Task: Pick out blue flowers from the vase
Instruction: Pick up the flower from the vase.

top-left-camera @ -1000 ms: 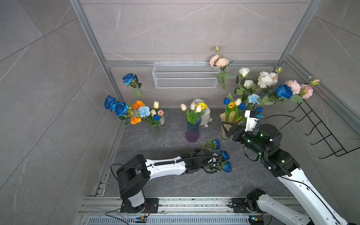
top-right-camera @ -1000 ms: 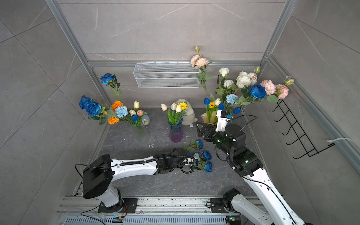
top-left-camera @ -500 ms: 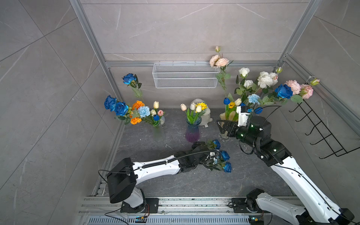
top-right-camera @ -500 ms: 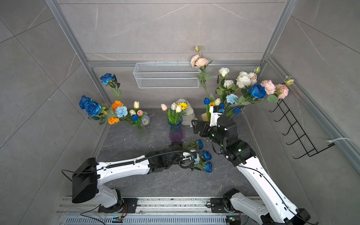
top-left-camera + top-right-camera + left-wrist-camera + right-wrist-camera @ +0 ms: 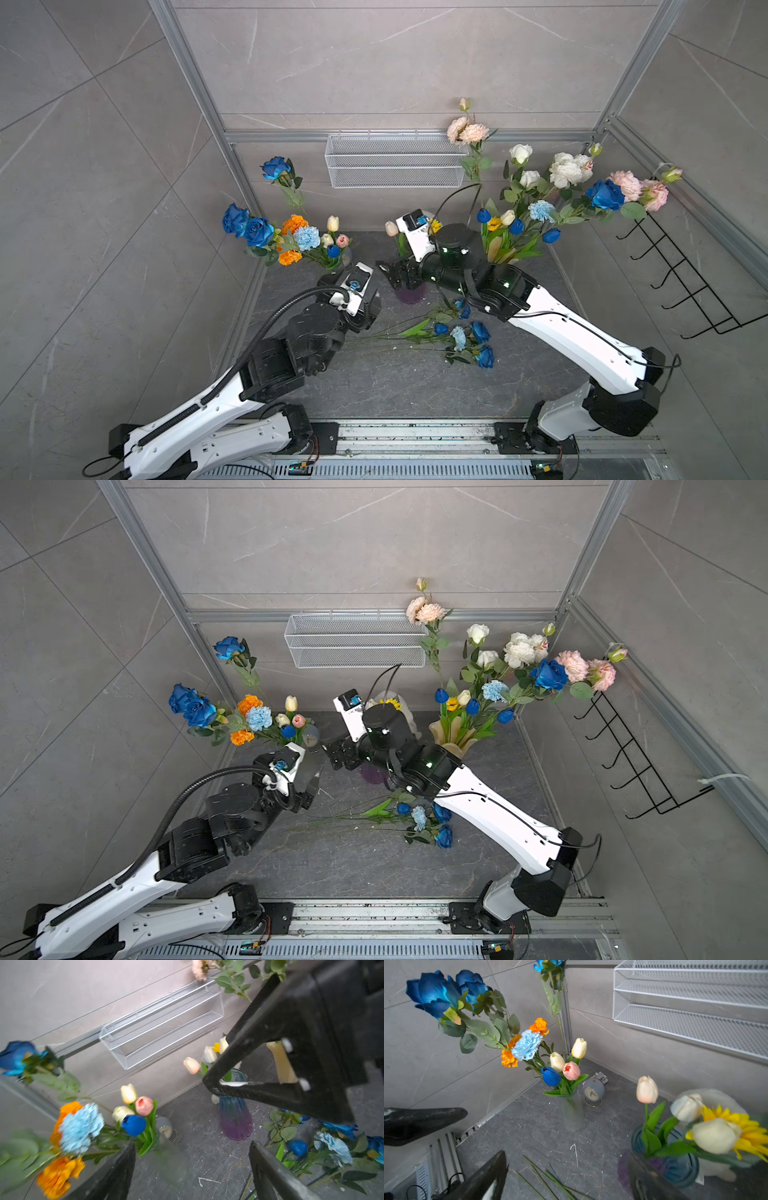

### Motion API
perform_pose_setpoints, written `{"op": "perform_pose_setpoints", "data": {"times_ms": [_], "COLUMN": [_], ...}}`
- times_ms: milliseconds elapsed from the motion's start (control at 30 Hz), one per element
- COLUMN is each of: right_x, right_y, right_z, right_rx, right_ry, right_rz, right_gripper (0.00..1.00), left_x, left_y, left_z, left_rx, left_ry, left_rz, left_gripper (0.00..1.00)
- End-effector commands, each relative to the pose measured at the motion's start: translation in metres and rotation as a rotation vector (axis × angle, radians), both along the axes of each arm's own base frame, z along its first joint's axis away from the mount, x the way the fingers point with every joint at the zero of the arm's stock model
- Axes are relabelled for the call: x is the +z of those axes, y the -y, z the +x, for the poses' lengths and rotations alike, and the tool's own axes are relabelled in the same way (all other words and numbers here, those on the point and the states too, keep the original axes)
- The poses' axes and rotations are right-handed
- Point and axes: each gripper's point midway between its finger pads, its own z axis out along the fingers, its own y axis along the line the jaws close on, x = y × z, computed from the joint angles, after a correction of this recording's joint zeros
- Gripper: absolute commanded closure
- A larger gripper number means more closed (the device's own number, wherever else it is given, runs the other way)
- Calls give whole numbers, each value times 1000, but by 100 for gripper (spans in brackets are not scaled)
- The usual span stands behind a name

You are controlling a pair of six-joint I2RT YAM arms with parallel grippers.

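Two robot arms reach over a grey floor w/ three vases. Left gripper hangs wide open, nothing in it, just beside the clear vase at left. Right gripper is also wide open & empty, close by the blue-purple vase in the middle. A pile of blue flowers lies flat on the floor betw. the arms, heads under the right arm, stems pointing to the left arm. Other blue ones stand in vases: blue roses, a pale-blue carnation & a blue tulip bud in the clear vase; a big blue rose in the cream vase at right.
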Motion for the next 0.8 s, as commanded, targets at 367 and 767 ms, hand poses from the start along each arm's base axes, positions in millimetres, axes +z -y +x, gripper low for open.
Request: {"op": "perform_pose_setpoints", "data": {"times_ms": [367,767], "right_x": [-61,-132], "right_y": [-80,-101], "right_z": [50,84], "right_rx": [41,-56], "right_ry": [-401,-566], "right_rz": [280,280], "right_gripper": [8,12], "left_x": [37,54], "left_y": [-117,-156], "left_z": [-15,-30], "left_rx": [414,500], "left_ry": [127,76], "left_rz": [-192,-145], "left_gripper": [6,6]}}
